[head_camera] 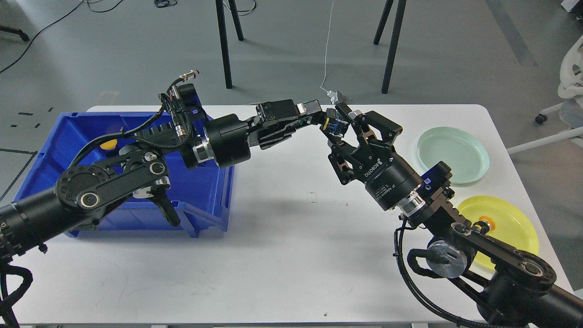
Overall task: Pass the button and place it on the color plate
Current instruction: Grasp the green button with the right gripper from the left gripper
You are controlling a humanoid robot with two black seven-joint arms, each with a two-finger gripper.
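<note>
My left gripper [320,120] reaches right over the middle of the table and is shut on a small dark blue button [335,127]. My right gripper [339,132] comes from the lower right with its jaws nearly shut. The button sits between its fingers [345,112], and I cannot tell whether they touch it. A pale green plate [453,155] and a yellow plate [505,223] lie on the right side of the table. The yellow plate holds an orange button [484,225].
A blue bin [200,191] stands at the left with a yellow button [108,145] inside, partly hidden by my left arm. The white table [282,255] spreads below both arms. Chair and stand legs are on the floor beyond the far edge.
</note>
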